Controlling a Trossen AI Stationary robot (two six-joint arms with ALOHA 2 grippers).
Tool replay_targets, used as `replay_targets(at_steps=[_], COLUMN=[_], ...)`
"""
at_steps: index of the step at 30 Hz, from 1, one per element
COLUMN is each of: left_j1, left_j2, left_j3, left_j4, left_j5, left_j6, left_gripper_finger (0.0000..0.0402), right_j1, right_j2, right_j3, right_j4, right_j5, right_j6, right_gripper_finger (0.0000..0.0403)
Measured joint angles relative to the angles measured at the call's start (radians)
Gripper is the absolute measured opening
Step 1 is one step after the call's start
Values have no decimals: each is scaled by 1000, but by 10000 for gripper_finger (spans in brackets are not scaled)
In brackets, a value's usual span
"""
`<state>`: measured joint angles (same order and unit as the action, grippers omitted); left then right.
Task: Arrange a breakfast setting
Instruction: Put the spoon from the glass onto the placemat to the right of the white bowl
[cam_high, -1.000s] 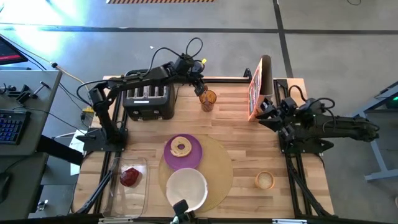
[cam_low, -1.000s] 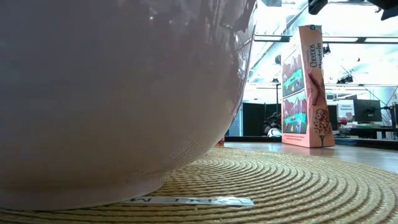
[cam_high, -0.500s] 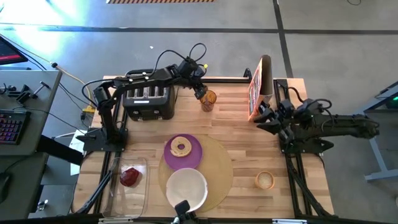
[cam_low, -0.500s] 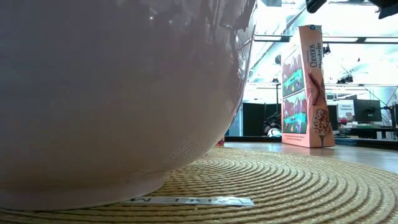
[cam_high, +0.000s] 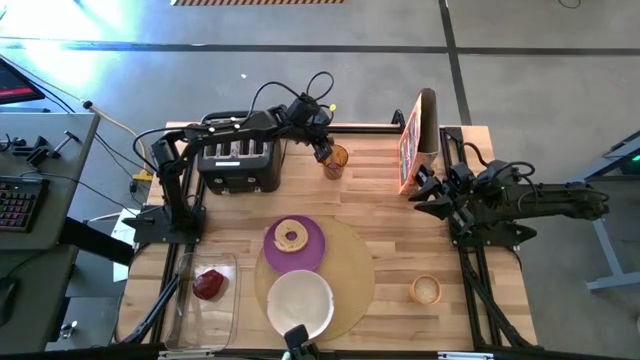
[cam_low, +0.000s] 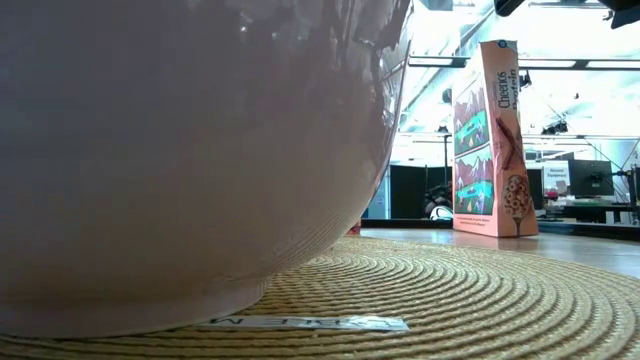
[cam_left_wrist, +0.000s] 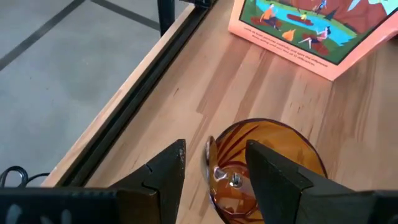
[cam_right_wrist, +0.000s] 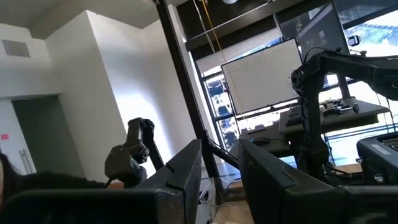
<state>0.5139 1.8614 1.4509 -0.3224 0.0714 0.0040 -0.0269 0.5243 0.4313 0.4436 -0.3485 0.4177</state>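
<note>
On woven round placemat (cam_high: 345, 275), glossy white bowl (cam_high: 300, 303), purple plate (cam_high: 295, 244), bagel ring (cam_high: 291, 237)

Plenty of bare wood mid-table, between amber glass (cam_high: 335, 160) and cereal box (cam_high: 409, 143), easy pass there. Far left blocked by black toaster (cam_high: 240, 165). Near centre taken up by placemat (cam_high: 350, 275), with purple plate (cam_high: 310, 250) and white bowl (cam_high: 300, 303) sitting on it. Near left has clear container (cam_high: 207, 290). Near right mostly open, just a small cup (cam_high: 426, 290).
</note>
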Motion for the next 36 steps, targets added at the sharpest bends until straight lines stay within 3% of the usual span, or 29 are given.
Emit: replay_targets(at_steps=[8, 22, 36], left_j1=[-2, -2, 3], left_j2=[0, 0, 11], left_j3=[0, 0, 0], left_j4=[-15, -14, -5], left_j5=[-2, -4, -6], left_j6=[0, 34, 26], left_gripper_finger=[152, 96, 90], right_j1=[0, 0, 0], right_j2=[0, 0, 0], right_j3=[0, 0, 0], right_j4=[-2, -2, -2], right_j5=[0, 2, 2], right_j6=[0, 0, 0], right_gripper_finger=[99, 99, 99])
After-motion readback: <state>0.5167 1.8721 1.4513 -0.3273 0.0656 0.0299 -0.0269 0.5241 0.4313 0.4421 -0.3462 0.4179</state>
